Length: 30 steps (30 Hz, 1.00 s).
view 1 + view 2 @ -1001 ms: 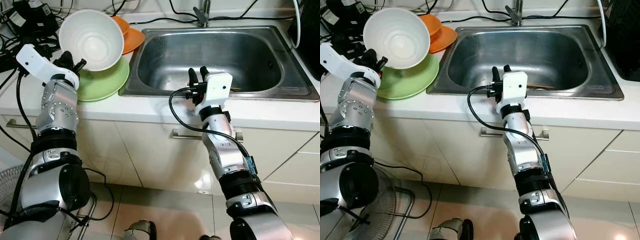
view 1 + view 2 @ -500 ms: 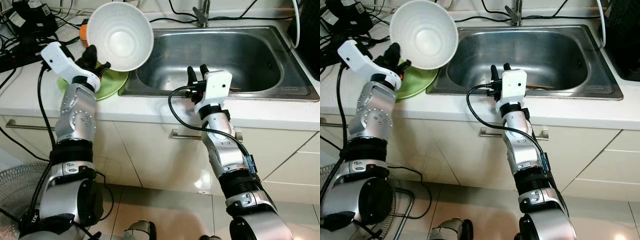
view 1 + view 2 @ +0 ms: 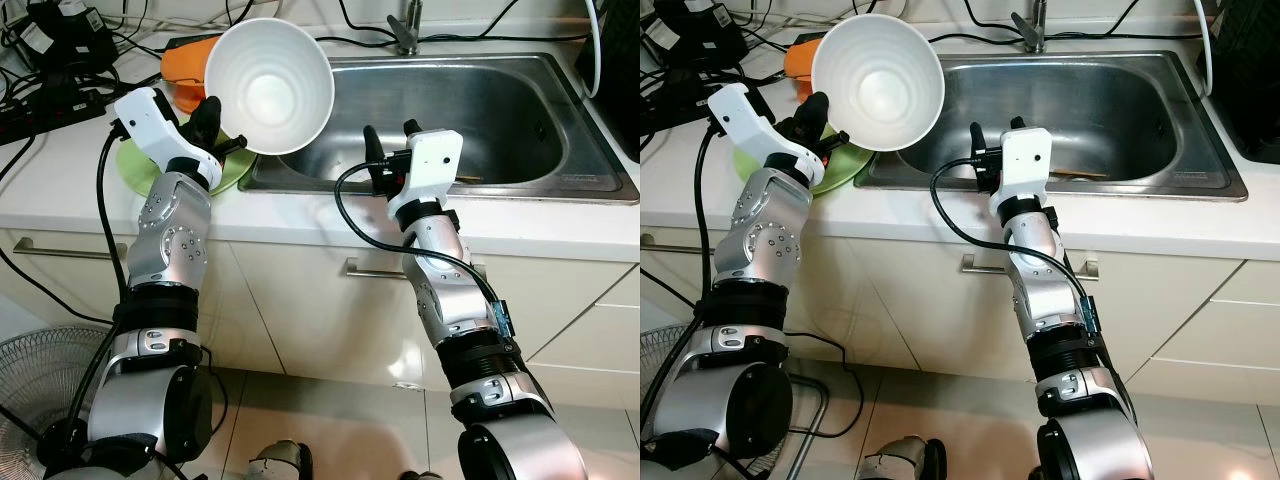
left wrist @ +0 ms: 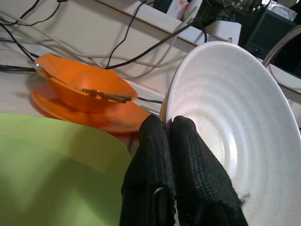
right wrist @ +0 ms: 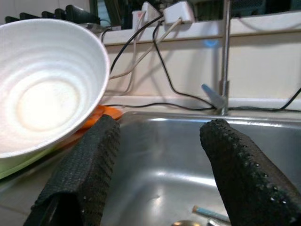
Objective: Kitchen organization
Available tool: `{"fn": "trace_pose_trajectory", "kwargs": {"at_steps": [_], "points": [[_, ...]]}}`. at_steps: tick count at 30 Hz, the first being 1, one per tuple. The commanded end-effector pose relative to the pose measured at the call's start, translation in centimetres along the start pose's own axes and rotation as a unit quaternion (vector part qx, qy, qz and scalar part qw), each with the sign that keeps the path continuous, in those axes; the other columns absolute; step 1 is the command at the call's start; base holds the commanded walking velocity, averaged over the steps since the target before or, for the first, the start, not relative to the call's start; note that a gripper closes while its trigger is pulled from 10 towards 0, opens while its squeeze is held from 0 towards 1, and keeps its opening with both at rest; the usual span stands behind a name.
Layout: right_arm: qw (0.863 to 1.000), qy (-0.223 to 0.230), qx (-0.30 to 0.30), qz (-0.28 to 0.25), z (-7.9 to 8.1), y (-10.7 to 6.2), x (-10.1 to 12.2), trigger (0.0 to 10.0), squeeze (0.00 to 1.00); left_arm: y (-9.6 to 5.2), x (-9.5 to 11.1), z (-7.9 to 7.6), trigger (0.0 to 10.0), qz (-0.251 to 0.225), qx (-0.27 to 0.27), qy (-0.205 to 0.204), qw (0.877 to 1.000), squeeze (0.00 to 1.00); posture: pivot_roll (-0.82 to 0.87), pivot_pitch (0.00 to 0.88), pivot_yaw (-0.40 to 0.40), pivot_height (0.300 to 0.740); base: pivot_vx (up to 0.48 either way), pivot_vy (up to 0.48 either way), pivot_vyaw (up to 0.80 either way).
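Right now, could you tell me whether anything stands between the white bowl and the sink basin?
Nothing visible blocks it. The left gripper holds the white bowl by its rim above the sink's left edge. The right gripper, open, hovers at the front rim, beside that path.

white bowl carried rightward, off green plate | right gripper jaws spread wider

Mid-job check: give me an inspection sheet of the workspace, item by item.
Surface: white countertop with steel sink.
Job's things: white bowl tilted, held above the sink's left edge; green plate; orange bowl on orange plate.
Clutter: utensil in the sink.
Grippers: left gripper pinches the bowl's rim; right gripper open at the sink's front.
Cables: black tangle behind the dishes.
Surroundings: faucet, fan on the floor.
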State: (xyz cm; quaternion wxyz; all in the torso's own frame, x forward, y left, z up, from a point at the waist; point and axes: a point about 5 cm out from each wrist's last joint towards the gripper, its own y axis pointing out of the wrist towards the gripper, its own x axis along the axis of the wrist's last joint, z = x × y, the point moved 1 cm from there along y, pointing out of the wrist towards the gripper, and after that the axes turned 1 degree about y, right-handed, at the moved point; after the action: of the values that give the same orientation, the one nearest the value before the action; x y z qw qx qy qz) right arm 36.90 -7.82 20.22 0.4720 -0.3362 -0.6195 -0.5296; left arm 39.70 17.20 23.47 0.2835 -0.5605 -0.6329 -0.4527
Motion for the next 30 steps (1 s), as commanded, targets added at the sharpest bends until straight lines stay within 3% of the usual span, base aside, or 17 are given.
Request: {"fn": "trace_pose_trajectory", "kwargs": {"at_steps": [1, 8, 20, 30], "points": [[1.0, 0.031, 0.007, -0.002, 0.6, 0.5, 0.7, 10.0, 0.0, -0.1, 1.4, -0.3, 10.0, -0.031, -0.015, 0.015, 0.999, 0.0, 0.16, 0.032, 0.11, 0.74, 0.0, 0.0, 0.0], [0.994, 0.109, 0.005, 0.017, 0.8, 0.7, 0.5, 10.0, 0.0, -0.1, 1.2, -0.5, 10.0, -0.028, -0.022, 0.018, 0.999, 0.0, 0.15, 0.033, 0.112, 0.74, 0.0, 0.0, 0.0], [0.968, 0.247, 0.003, 0.041, 1.2, 0.7, 0.6, 10.0, 0.0, -0.4, 0.2, -1.4, 10.0, -0.006, -0.057, 0.032, 0.998, 0.0, 0.16, 0.033, 0.111, 0.74, 0.0, 0.0, 0.0], [0.961, 0.271, 0.005, 0.05, 1.1, 0.8, 0.6, 10.0, 0.0, -0.5, -0.2, -2.4, 10.0, 0.008, -0.093, 0.017, 0.995, 0.0, 0.16, 0.037, 0.113, 0.74, 0.0, 0.0, 0.0]]}}
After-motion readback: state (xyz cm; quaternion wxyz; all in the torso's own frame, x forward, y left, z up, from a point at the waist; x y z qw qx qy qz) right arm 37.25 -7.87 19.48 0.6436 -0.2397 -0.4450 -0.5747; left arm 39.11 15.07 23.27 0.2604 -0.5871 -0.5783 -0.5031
